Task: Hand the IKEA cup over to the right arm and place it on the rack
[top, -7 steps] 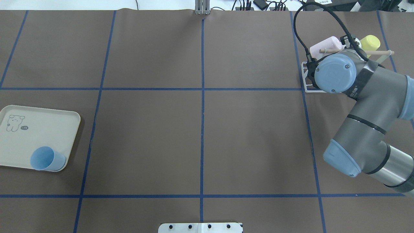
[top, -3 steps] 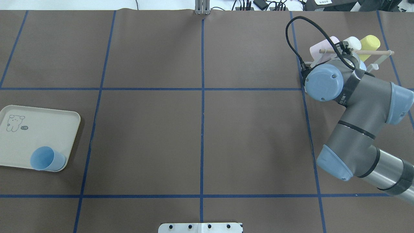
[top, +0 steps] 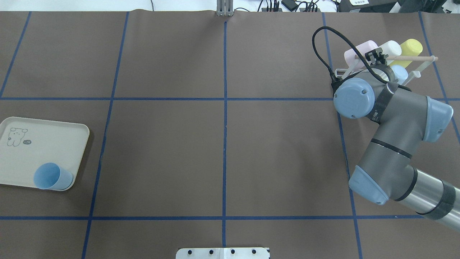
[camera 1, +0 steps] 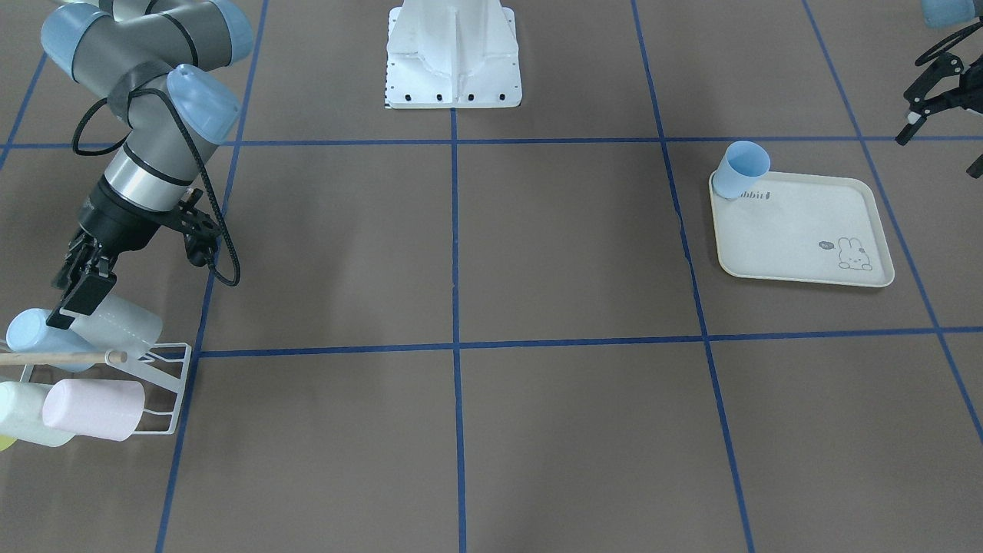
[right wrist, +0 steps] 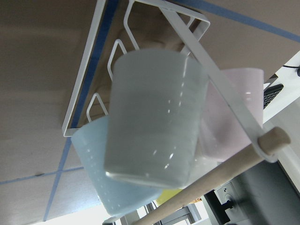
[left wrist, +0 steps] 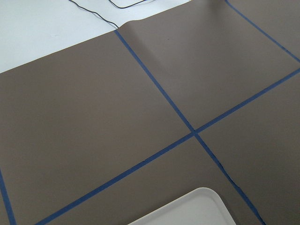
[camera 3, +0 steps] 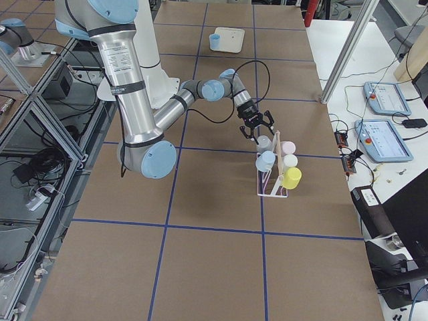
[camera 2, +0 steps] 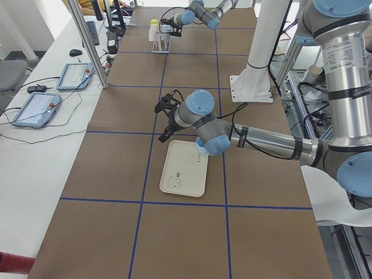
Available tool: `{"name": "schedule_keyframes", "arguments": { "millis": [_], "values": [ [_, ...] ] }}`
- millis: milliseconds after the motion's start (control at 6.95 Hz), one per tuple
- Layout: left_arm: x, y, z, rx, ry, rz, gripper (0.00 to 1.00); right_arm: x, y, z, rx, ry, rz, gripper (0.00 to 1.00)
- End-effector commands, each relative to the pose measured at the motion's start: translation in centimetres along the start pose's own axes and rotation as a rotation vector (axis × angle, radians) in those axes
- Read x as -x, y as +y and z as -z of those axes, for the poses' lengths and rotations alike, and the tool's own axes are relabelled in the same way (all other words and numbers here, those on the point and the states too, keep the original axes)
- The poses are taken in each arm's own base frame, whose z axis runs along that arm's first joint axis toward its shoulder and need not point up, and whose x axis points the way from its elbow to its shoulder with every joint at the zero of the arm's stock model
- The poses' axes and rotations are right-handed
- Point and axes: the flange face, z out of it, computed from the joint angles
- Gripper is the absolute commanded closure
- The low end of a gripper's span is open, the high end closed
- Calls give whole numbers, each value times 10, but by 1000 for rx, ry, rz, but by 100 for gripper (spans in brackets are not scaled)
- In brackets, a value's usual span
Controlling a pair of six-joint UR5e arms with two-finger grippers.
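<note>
Right tool [camera 1: 75, 298] spread wide, gripping nothing, just above the rack [right wrist: 225, 96] at the far right of the table [top: 161, 154]. Pale cup [right wrist: 152, 117] hangs on the rack beside a pink cup [camera 1: 92, 409]. Left tool [camera 1: 941, 150] wide, empty. Blue cup [top: 50, 176] sits in a corner of the tray [top: 43, 144], far left.

Bright, even, diffuse light from above in every view. The brown table [top: 161, 154] looks matt and evenly lit. Shadows are soft and short, such as the thin one along the edge of the tray [top: 54, 144]. In the right wrist view the near cup [right wrist: 154, 117] is out of focus, with small glints, and the background washes to white. Uprights lean at the side views' edges
</note>
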Motion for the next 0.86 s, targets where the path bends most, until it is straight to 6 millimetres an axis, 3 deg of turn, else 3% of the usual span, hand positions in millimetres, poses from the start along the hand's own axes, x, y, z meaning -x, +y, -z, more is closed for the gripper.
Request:
{"name": "schedule_keyframes", "arguments": {
  "millis": [0,288,431,575,719],
  "values": [
    [0,0,0,-1,0,2,0,-2,-2,3,0,10,-1,1],
    [-1,1,1,-7,-9,17,0,-41,-5,43,-71,51,-139,1],
    [-1,1,0,-11,-8,25,0,-43,2,65,-155,21,-255,1],
    [-1,2,-3,-14,-32,31,0,-43,19,100,-297,-34,-348,1],
    [-15,4,-26,9,-34,69,0,-42,31,125,-397,-95,-484,1]
  ]
}}
